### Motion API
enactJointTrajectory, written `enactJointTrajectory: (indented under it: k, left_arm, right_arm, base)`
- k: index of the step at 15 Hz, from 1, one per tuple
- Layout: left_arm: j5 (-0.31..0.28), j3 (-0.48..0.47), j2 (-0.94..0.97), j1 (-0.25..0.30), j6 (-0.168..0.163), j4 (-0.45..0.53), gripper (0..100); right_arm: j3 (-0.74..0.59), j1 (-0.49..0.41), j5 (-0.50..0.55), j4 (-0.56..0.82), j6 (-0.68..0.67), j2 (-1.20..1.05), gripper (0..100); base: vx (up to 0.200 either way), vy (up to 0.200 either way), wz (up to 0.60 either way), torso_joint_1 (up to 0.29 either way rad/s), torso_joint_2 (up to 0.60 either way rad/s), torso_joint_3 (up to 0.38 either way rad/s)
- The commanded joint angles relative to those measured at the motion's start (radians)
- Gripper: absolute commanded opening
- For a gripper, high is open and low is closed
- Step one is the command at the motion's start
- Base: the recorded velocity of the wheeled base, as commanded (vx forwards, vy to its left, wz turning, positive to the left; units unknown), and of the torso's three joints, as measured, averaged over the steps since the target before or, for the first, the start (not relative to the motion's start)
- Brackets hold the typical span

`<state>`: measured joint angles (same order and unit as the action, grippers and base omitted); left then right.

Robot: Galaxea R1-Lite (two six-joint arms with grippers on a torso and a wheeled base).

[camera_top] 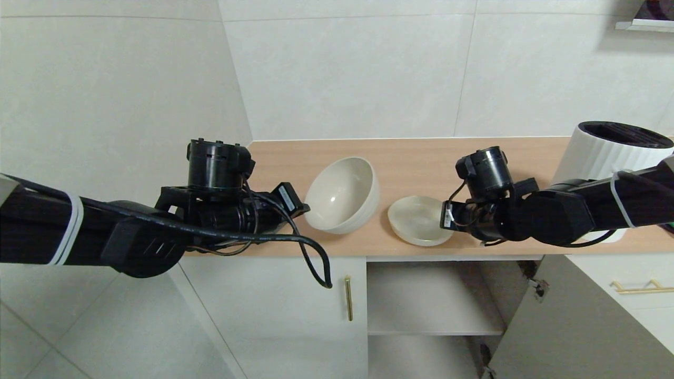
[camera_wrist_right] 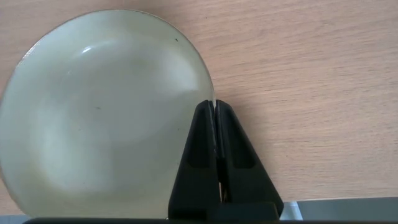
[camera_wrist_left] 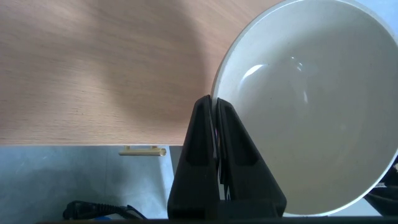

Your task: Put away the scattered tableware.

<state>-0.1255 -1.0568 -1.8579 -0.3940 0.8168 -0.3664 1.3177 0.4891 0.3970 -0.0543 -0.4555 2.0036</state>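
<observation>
Countertop of light wood lies beneath both pairs of jaws, and an open cabinet with a shelf sits below them. A white ribbed container stands on the counter beyond the right jaws, on their outer side. The left gripper is clamped on the rim of a cream bowl, which tilts with its opening towards it. The right gripper pinches the edge of a pale plate just beside the bowl, near the counter's front edge.
</observation>
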Motion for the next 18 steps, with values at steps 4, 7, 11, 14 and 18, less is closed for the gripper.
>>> enactJointTrajectory:
  k: [4, 7, 11, 14, 18]
  left_arm:
    - [0.000, 0.021, 0.023, 0.000, -0.005, 0.003, 0]
    - [-0.002, 0.081, 0.092, 0.000, -0.051, 0.004, 0]
    - [-0.002, 0.216, 0.235, 0.000, -0.202, 0.027, 0]
    - [-0.002, 0.233, 0.325, -0.002, -0.321, 0.149, 0]
    - [0.000, 0.233, 0.391, -0.043, -0.418, 0.285, 0]
  right_arm:
    - [-0.020, 0.005, -0.007, 0.007, -0.002, -0.066, 0]
    - [-0.072, 0.014, -0.086, 0.090, -0.003, -0.190, 0]
    - [-0.109, 0.017, -0.305, 0.297, -0.002, -0.367, 0]
    - [-0.230, 0.043, -0.310, 0.310, 0.008, -0.442, 0]
    - [-0.284, 0.045, -0.313, 0.292, 0.060, -0.460, 0]
  base:
    - [0.000, 0.000, 0.00, 0.000, 0.00, 0.000]
    - [0.000, 0.000, 0.00, 0.000, 0.00, 0.000]
    - [0.000, 0.000, 0.00, 0.000, 0.00, 0.000]
    - [0.000, 0.000, 0.00, 0.000, 0.00, 0.000]
    - [0.000, 0.000, 0.00, 0.000, 0.00, 0.000]
